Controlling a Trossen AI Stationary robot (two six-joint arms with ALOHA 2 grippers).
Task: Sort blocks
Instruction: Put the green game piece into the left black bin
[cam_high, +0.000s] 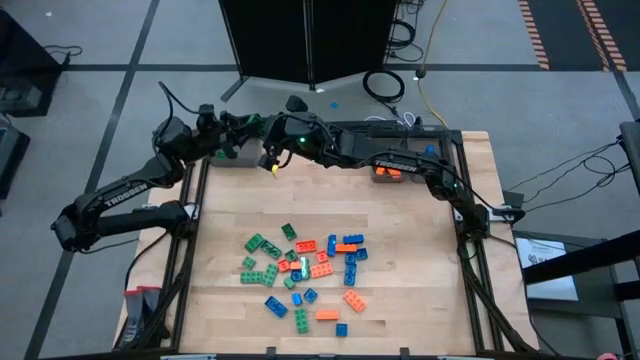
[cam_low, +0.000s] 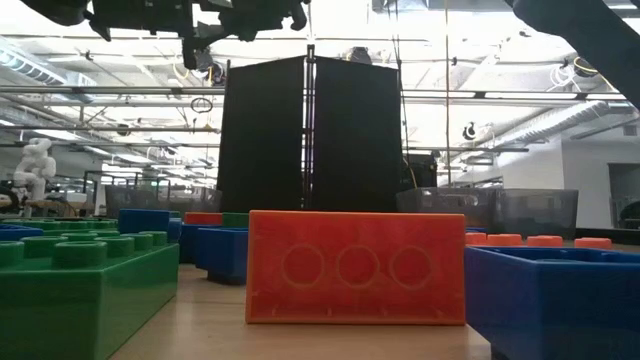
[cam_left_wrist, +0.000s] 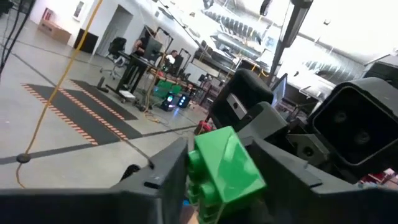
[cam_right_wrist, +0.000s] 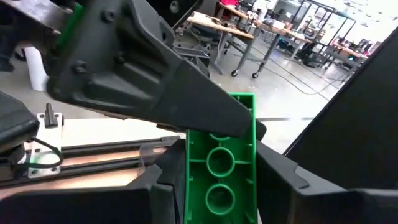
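Both arms meet high over the table's far left. My left gripper (cam_high: 244, 136) (cam_left_wrist: 217, 177) is shut on a green brick (cam_left_wrist: 227, 165). My right gripper (cam_high: 272, 148) (cam_right_wrist: 219, 174) is shut on a green brick (cam_right_wrist: 221, 155) whose hollow underside faces its camera. I cannot tell whether this is one brick or two joined. The left arm's finger (cam_right_wrist: 155, 81) crosses that brick's far end. Several green, orange and blue bricks (cam_high: 305, 272) lie loose at mid table. In the low view an orange brick (cam_low: 355, 265) stands on its side up close. My left gripper pinches the green brick between its two fingers, by opposite sides (cam_left_wrist: 202, 180). The brick is lifted clear of the table, with studs showing on one face. My right gripper pinches the green brick by its two long sides (cam_right_wrist: 191, 180), the fingers lying along it. The brick is lifted clear, and its far end (cam_right_wrist: 242, 102) sticks out past the fingers against the left gripper.
Grey bins stand along the far edge. One holds orange bricks (cam_high: 390, 172), and another (cam_high: 228, 155) lies under the left arm. In the low view a green brick (cam_low: 80, 280) and a blue brick (cam_low: 560, 290) flank the orange one. Bare wood shows on the table's right side.
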